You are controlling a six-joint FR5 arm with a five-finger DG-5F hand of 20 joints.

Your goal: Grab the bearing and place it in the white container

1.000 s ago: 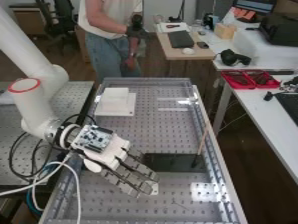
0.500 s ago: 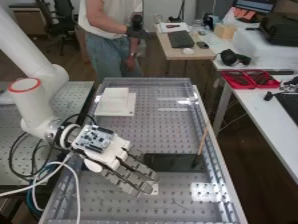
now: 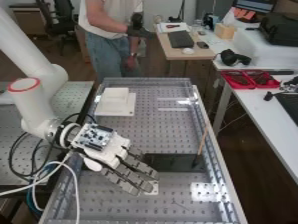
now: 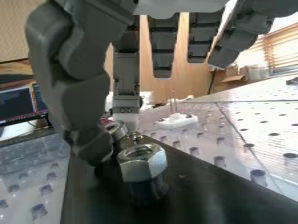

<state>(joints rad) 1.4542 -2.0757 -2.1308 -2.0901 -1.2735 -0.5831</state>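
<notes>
the robot hand is closed in a pinch, its other fingers fairly straight; the bearing looks clamped between the thumb and the nearest finger. what matters is where the bearing sits: what looks like it, a short metal ring, is just beside the thumb's tip, below the tip of the nearest finger, over the dark block. which way its axis leans i cannot tell. a hex nut stands upright close by, so lifting should bring up the ring alone, without knocking the nut. the white container, as i judge it, lies off the robot hand's flank, nearer its wrist than its fingertips, so the carry then heads back that way.
</notes>
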